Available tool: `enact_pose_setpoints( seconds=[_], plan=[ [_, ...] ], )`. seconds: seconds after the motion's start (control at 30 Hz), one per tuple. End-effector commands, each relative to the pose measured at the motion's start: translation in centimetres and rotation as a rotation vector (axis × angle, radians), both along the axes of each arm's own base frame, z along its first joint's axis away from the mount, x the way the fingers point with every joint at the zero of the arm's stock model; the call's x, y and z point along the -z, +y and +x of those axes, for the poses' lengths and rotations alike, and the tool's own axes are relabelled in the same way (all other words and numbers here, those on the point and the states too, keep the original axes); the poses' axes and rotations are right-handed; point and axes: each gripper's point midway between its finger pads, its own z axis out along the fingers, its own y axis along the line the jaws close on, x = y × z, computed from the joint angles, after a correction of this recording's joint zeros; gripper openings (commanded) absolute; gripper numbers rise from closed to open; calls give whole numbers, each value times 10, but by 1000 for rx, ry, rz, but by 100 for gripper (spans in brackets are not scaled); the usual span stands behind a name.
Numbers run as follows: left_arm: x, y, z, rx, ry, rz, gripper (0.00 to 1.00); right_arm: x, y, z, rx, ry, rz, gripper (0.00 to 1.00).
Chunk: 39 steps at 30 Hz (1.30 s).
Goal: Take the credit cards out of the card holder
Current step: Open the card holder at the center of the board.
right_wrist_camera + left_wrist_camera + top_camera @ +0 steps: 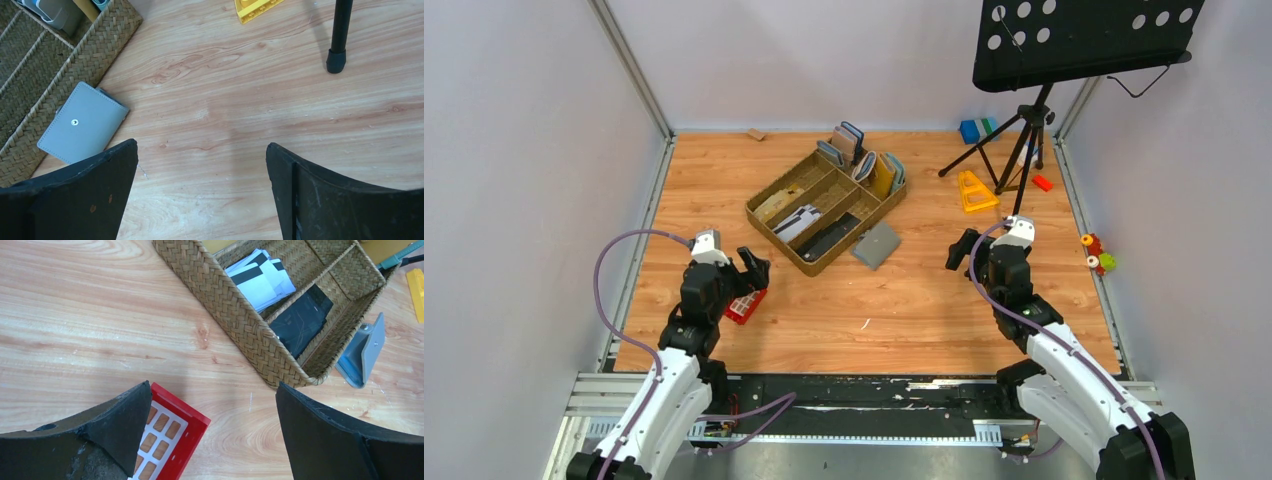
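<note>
Wide apart and empty, my left gripper (213, 390) hung low over the table (75, 315), with its left finger (120, 425) covering part of a red grid (176, 432) that lay flat on the wood. Beyond it stood the woven tray (235, 310), with striped white cards (260, 277) in one compartment and a black slab (300, 320) in the next. My right gripper (201, 145) was likewise spread wide with nothing between its jaws, held above bare wood. The card holder (82, 122) lay closed, snap side up, near my right gripper's left finger (75, 200) and up against the tray's near wall, outside the tray. Farther off I saw a black stand leg (337, 35) and a yellow triangle (972, 190).
</note>
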Motion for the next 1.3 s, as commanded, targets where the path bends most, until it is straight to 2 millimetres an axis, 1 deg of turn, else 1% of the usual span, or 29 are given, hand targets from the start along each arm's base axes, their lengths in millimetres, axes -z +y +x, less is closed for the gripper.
enact_pose_setpoints(
  seconds=[0.0, 0.03, 0.17, 0.3, 0.4, 0.43, 0.47, 0.5, 0.6, 0.7, 0.77, 0.83, 0.9, 0.93, 0.97, 1.03, 1.07, 1.13, 1.2, 1.27],
  plan=[
    [-15, -4, 5, 22, -72, -13, 100, -18, -3, 6, 17, -56, 2, 100],
    [-16, -9, 5, 49, -77, -21, 100, -18, -2, 6, 16, -50, 2, 100],
    [-18, -15, 4, 90, -89, -26, 100, -23, -1, 5, 11, -41, 7, 100],
    [-27, -30, 3, 178, -134, -50, 100, -28, -1, 4, 14, -12, 2, 100],
    [-32, -42, 1, 242, -168, -76, 100, -28, -7, 3, 50, 22, -11, 100],
    [-32, -46, 1, 256, -175, -78, 100, -28, -4, 3, 30, 28, -18, 100],
    [-33, -50, 1, 272, -176, -78, 100, -29, 2, 4, -13, 27, -24, 100],
    [-32, -54, 1, 290, -170, -73, 100, -29, 13, 4, -90, 30, -29, 100],
    [-35, -74, -1, 361, -165, -46, 100, -32, 60, -3, -371, 35, 23, 100],
    [-37, -88, -4, 421, -172, -43, 100, -29, 88, -3, -511, 55, 63, 100],
    [-38, -92, -5, 442, -173, -49, 100, -27, 106, 3, -577, 66, 52, 100],
    [-37, -93, -6, 445, -170, -52, 100, -21, 123, 11, -612, 124, 46, 100],
    [-36, -93, -7, 447, -166, -52, 100, -12, 136, 19, -582, 227, 50, 100],
    [-35, -92, -7, 443, -165, -51, 100, -2, 140, 27, -538, 282, 43, 100],
    [-35, -91, -6, 435, -164, -51, 100, 3, 140, 35, -470, 309, 25, 100],
    [-34, -88, -6, 419, -159, -47, 100, 6, 149, 47, -382, 331, 24, 100],
    [-33, -87, -6, 412, -156, -46, 100, 6, 158, 49, -364, 329, 35, 100],
    [-32, -85, -5, 398, -151, -43, 100, 7, 169, 55, -319, 324, 56, 100],
    [-30, -83, -5, 386, -139, -42, 100, 8, 177, 60, -269, 323, 72, 100],
    [-30, -82, -4, 377, -136, -44, 100, 15, 181, 63, -217, 354, 83, 100]
  ],
)
